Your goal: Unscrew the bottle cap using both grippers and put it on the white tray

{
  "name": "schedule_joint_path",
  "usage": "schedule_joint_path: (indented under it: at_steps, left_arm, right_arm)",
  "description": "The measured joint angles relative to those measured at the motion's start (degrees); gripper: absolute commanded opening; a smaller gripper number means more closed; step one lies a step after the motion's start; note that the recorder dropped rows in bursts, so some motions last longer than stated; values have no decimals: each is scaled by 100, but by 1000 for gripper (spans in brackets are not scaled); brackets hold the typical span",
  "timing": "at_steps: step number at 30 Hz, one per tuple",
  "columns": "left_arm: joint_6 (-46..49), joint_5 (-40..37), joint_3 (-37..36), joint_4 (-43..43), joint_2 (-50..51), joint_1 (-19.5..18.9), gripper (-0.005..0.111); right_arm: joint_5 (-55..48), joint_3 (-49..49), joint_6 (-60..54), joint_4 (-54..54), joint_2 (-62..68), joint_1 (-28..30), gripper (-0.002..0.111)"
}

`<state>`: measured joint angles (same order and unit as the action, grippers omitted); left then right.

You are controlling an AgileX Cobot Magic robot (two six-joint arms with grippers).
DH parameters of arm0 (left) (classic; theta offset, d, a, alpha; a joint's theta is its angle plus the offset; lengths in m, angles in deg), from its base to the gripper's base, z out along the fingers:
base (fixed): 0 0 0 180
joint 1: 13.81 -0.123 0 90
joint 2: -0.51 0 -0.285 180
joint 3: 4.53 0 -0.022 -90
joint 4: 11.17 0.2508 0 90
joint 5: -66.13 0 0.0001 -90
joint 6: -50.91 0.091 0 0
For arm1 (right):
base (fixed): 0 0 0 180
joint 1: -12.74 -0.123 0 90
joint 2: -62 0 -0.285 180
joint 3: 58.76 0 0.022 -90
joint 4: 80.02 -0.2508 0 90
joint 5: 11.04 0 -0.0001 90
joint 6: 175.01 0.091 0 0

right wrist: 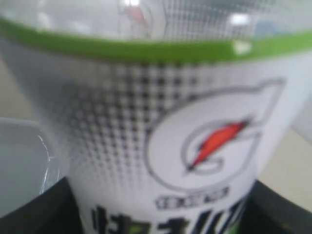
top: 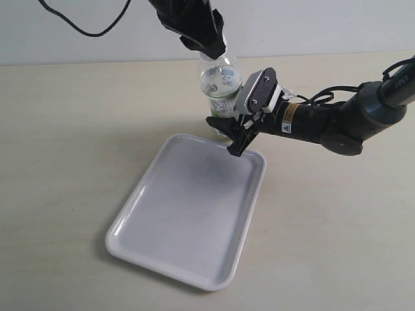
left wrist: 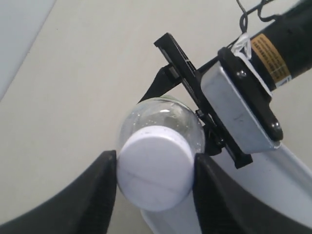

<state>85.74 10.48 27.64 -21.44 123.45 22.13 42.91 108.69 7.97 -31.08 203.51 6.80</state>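
The clear bottle (top: pixel 222 85) with its white-and-green label stands upright just behind the white tray's (top: pixel 188 214) far edge. My left gripper (top: pixel 214 46), all black, comes down from above and is shut on the white bottle cap (left wrist: pixel 155 168), one finger pressed on each side of it. The cap sits on the bottle's neck above the clear shoulder (left wrist: pixel 163 114). My right gripper (top: pixel 228 126), with the grey-white block, reaches in from the right and is shut on the bottle's labelled body (right wrist: pixel 161 146), which fills the right wrist view.
The white tray (left wrist: pixel 273 180) lies flat on the pale table, in front of and below the bottle. A black cable (top: pixel 84 29) hangs at the back left. The right arm (top: pixel 337 120) stretches across the table's right side.
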Motion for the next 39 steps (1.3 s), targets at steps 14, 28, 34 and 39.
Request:
schedule_joint_path:
  at_steps: [14,28,34,39]
  left_arm:
    - [-2686,71,0,-14,0,0,0]
    - [-2488,71,0,-103,0,0,64]
    - [-1646,73,0,-192,0,0,67]
    - [-345,134,0,-165,0,0,67]
  right_arm:
    - [-12,0,122,0,0,0,0]
    - [-12,0,122,0,0,0,0]
    - [-12,0,184,-11,0,0,0]
    - [-34,0,184,-11,0,0,0]
